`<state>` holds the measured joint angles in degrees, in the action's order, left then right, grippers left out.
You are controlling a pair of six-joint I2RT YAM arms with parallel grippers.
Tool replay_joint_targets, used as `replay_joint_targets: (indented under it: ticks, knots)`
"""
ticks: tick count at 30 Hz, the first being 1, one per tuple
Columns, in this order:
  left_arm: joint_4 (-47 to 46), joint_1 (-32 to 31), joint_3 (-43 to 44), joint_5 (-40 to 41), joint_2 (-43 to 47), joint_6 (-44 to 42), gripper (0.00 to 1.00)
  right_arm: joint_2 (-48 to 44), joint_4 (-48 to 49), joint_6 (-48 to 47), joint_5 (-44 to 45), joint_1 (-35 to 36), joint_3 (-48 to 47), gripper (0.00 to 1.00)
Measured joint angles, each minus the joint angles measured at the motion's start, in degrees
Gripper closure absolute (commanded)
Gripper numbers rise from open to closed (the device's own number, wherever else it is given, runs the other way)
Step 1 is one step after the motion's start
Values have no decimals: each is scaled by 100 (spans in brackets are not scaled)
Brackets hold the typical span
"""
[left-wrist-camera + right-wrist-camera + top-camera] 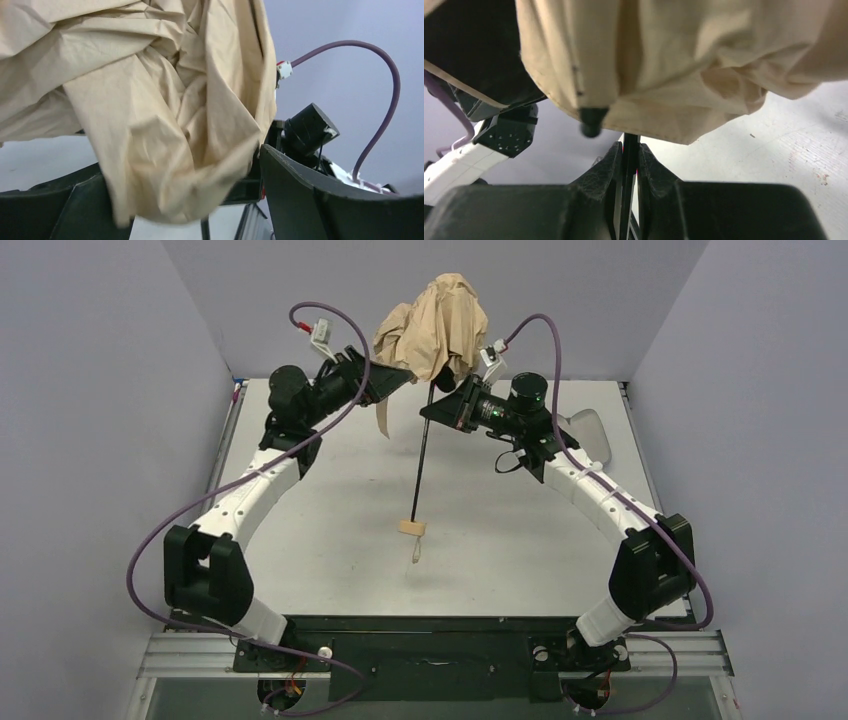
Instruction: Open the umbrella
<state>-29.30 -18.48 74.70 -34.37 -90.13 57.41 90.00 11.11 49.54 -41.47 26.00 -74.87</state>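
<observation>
Knob handle [412, 528] of the tan fabric folding umbrella [440, 325] dangles over the pale worktop [330, 540]. The right hand [629, 149] clamps its thin black shaft [424, 455] to hold it upright. The left hand [392, 378], fingers spread, flanks the crumpled canopy [150, 100].

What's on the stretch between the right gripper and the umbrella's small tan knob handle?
Only the thin black shaft, bare. It runs from the right gripper, which is shut on it, down to the small tan knob handle. The top view shows it.
</observation>
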Motion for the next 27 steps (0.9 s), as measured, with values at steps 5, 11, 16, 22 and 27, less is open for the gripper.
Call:
replay_joint_targets:
  ticks: [5, 11, 16, 22, 27]
  knots:
    - [323, 601, -365, -455, 684, -1158, 16, -109, 59, 374, 122, -138, 63, 100]
    - [1038, 927, -708, -1067, 1338, -4124, 19, -153, 116, 761, 160, -166, 72, 100]
    - [1379, 452, -1550, -1440, 2100, -7307, 22, -153, 105, 1001, 136, -166, 72, 100]
    - [1259, -461, -2116, -1486, 2369, -10544, 27, -173, 28, 1165, 87, -157, 133, 100]
    - [1040, -918, -2312, -1427, 2210, -12356, 33, -173, -160, 1268, 13, -155, 197, 100]
